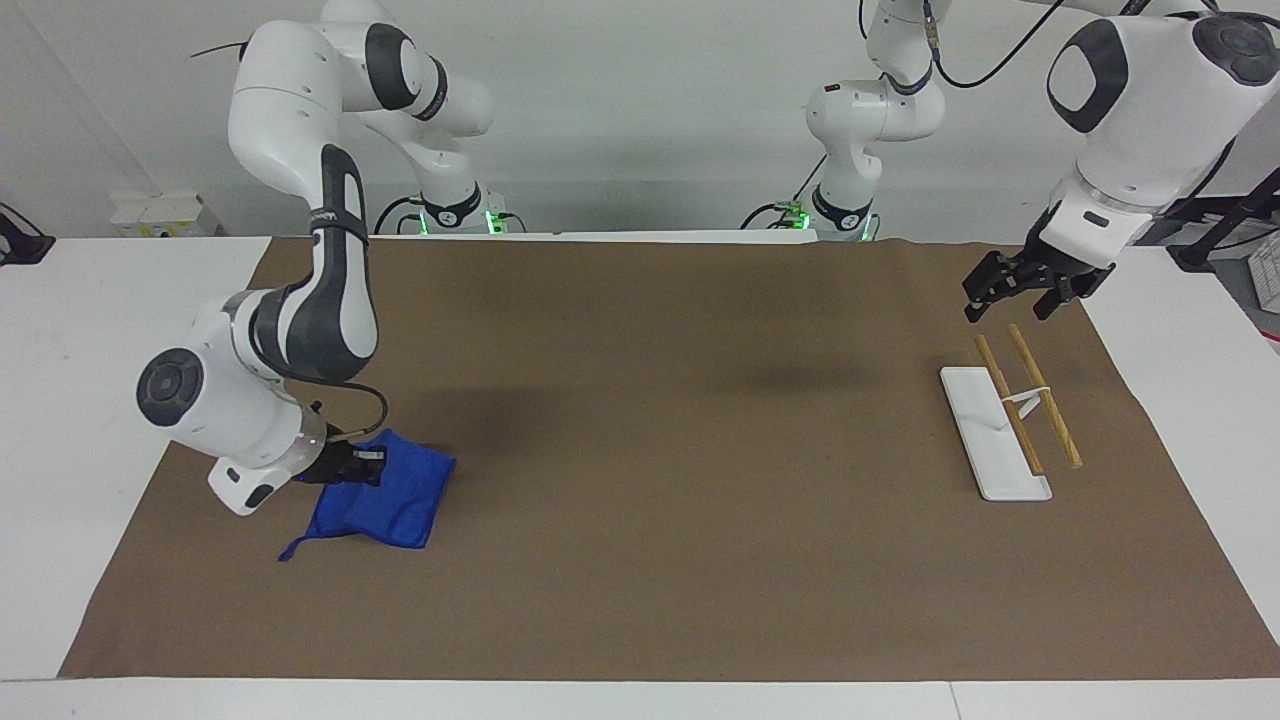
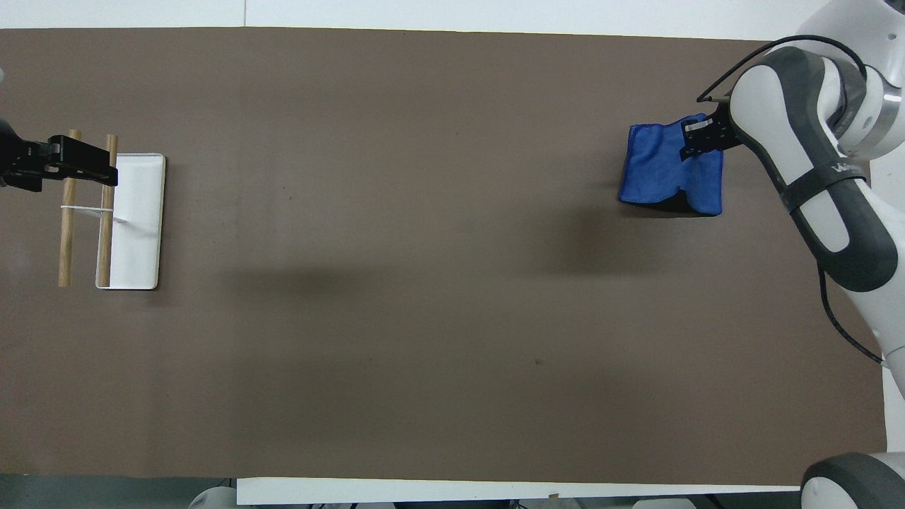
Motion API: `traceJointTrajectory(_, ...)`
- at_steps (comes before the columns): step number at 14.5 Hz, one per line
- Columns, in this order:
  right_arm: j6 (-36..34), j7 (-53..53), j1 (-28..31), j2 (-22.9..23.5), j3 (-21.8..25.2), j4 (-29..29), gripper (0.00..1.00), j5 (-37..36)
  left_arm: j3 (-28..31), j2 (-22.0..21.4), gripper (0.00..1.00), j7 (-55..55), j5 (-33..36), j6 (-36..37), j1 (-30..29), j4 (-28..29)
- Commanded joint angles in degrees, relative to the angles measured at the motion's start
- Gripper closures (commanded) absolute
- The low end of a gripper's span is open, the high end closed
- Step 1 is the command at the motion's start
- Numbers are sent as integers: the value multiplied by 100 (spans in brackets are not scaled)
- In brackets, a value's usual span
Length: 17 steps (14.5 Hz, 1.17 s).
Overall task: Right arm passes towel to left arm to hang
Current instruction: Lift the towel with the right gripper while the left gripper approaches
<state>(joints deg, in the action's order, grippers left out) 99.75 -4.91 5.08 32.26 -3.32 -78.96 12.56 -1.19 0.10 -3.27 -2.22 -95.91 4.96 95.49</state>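
Observation:
The royal-blue towel [image 1: 395,500] hangs crumpled from my right gripper [image 1: 362,466], which is shut on its upper edge at the right arm's end of the brown mat. The towel's lower edge and thin tail loop [image 1: 292,551] still seem to touch the mat. In the overhead view the towel [image 2: 664,173] droops from the right gripper [image 2: 696,141]. My left gripper [image 1: 1005,308] is open and empty. It waits in the air over the rack, and it also shows in the overhead view [image 2: 71,168].
A rack with a white base [image 1: 985,440] and two wooden rods [image 1: 1045,410] stands at the left arm's end of the mat; it also shows in the overhead view [image 2: 138,233]. The brown mat [image 1: 680,480] covers most of the white table.

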Motion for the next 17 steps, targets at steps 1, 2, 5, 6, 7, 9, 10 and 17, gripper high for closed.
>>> traceJointTrajectory(1, -394, 1092, -173, -316, -195, -31, 100, 639, -21, -1, 2, -60, 99, -85, 49, -48)
traceJointTrajectory(2, -456, 1454, -235, -448, -256, -66, 100, 920, -30, 7, 2, -190, 99, -86, 49, -48)
traceJointTrajectory(5, -466, 2237, -253, -712, -528, -303, 100, 1755, -249, 7, 1, -1523, 99, -51, 49, -48)
traceJointTrajectory(6, -440, 2467, -253, -808, -573, -426, 100, 2106, -363, 7, 1, -2093, 90, -77, 49, -48)
traceJointTrajectory(7, -404, 2730, -262, -914, -608, -575, 100, 2501, -469, -1, 1, -2630, 90, -86, 49, -48)
traceJointTrajectory(9, -308, 3135, -427, -1046, -661, -760, 99, 3065, -714, -28, 2, -3902, 38, -85, 49, 14)
traceJointTrajectory(10, -116, 3293, -507, -1142, -661, -900, 99, 3285, -838, -37, 2, -4562, 29, -94, 49, 66)
traceJointTrajectory(17, 1861, 4032, -1517, -1741, -661, -2149, 99, 5264, -1506, -45, 3, -8977, -928, -525, 40, 278)
